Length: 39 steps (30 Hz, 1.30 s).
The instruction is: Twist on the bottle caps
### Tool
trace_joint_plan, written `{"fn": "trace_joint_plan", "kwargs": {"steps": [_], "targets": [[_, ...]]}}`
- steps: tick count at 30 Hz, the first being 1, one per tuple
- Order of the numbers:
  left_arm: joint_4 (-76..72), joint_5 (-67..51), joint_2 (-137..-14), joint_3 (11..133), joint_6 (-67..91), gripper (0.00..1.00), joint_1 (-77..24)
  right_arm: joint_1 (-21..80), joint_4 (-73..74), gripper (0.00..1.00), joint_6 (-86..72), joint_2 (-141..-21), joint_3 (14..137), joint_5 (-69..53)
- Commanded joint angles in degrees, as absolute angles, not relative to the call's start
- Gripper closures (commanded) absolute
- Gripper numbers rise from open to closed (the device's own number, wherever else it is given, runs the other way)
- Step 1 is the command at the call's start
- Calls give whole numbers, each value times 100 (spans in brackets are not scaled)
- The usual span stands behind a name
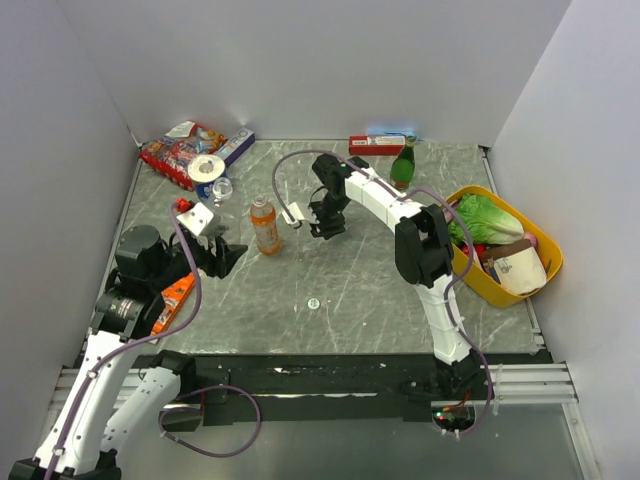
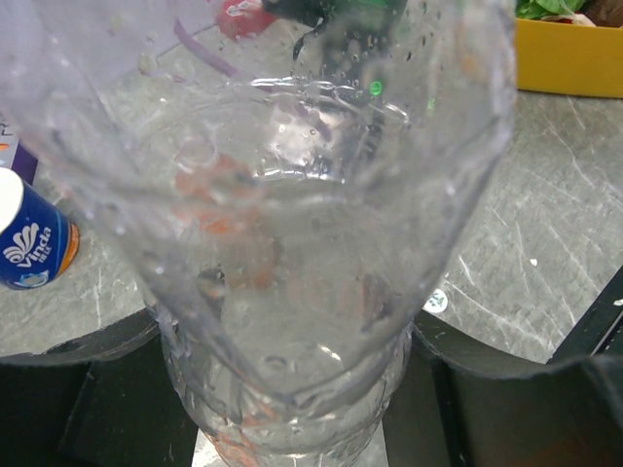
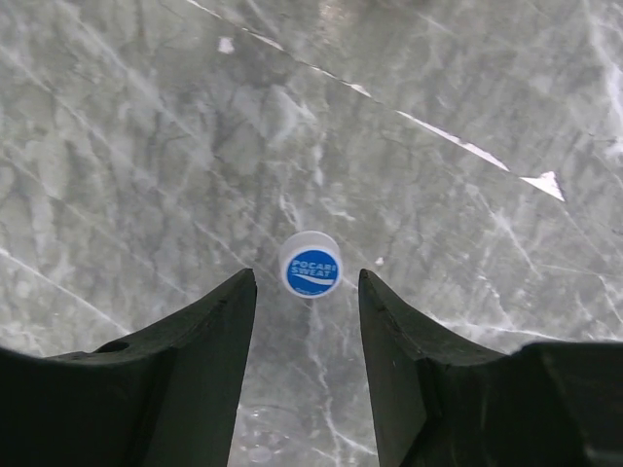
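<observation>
Two robot arms share a grey marble table (image 1: 400, 290) walled in white, with a yellow basket (image 1: 505, 298) of groceries standing at its right edge, apart from the working area in the middle. At left, the left gripper (image 1: 225, 258) is clamped around a clear bottle (image 2: 292, 243), which fills the left wrist view with wet, see-through plastic. The black fingers press in from both sides low on its body, apparently to steady it so that a cap can be turned onto its neck. The overhead view does not show that bottle clearly. A blue-and-white tissue pack (image 2: 29, 243) lies on the table beyond it. Near the middle of the table an orange bottle (image 1: 265, 228) of drink stands upright and untouched between the two grippers, just beside the right one. Its neck carries no cap. The right gripper (image 1: 328, 228) points straight down at the table, jaws parted by somewhat more than a cap's width and holding nothing. On the marble between and just beyond its fingertips lies a small white cap (image 3: 311, 264) with a blue printed top facing up, touched by neither finger. The stance suggests a pick-up is being lined up. Judged from this, the cap is yet to be gripped, carried to a bottle and screwed on.
</observation>
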<state>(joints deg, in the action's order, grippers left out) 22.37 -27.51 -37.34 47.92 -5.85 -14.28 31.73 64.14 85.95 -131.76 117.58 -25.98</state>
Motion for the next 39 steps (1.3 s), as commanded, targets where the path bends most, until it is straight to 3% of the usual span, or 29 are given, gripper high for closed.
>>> {"fn": "trace_joint_plan", "kwargs": {"steps": [1,6,19,39], "targets": [[2030,-2944,-3718,4931,-352,99,-1371,3164,6249,46,8596,-13236,11979,-2602],[1951,-2979,-3832,4931,-308,99,-1345,3120,6583,46,8587,-13605,12445,-2523],[1802,-3050,-3955,4808,-281,99,-1310,3094,6592,42,8701,-13667,12164,-2373],[1582,-3067,-4175,4676,-281,99,-1301,3103,6416,47,8736,-13746,11997,-2285]]}}
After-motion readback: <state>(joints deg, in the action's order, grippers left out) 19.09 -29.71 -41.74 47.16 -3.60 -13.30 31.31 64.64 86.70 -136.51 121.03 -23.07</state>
